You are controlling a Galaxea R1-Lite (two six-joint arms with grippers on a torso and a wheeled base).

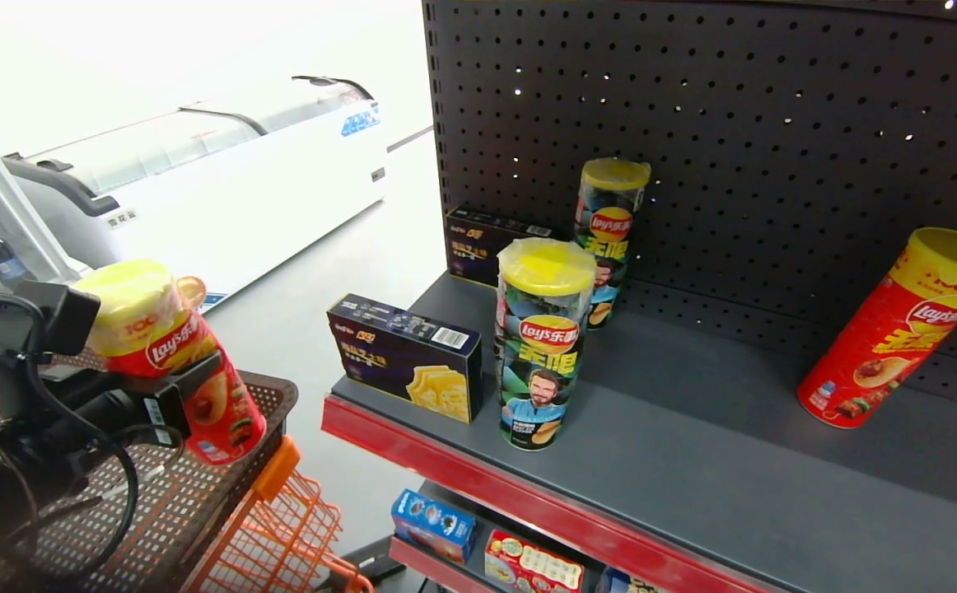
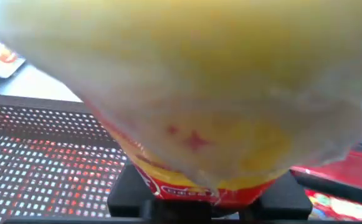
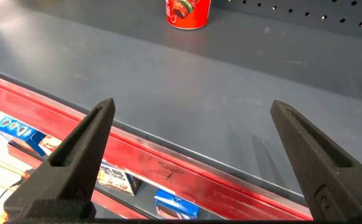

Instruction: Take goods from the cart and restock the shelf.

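The left tool (image 1: 174,375) is clamped on a red chip can (image 1: 167,346) with a yellow lid. It holds the can tilted over the brown mesh basket of the cart (image 1: 198,494), well apart from the shelf (image 1: 693,445). In the head view one dark finger crosses the front of the can and the other is hidden behind it. Whether the can's base clears the mesh cannot be told. In the left wrist view the lid sits so close that it is a yellow blur, with a strip of red label and two black finger blocks below it.

The right tool (image 3: 193,107) hangs wide open with nothing between its fingers, over the shelf's grey deck and red front lip. A second red can (image 1: 898,329) stands upright at the right of the shelf. In the right wrist view only its base shows, cut off at the frame edge.

Two dark cans with yellow lids stand upright on the shelf: the front can (image 1: 540,346) near the lip and the rear can (image 1: 609,239) by the pegboard. A dark box (image 1: 404,354) stands at the shelf's left corner. A second box (image 1: 487,243) stands behind it, partly covered by the front can. On the lower shelf a blue packet (image 1: 433,523) and a red-and-white packet (image 1: 532,564) show, and other goods beside them are cut off at the frame edge.
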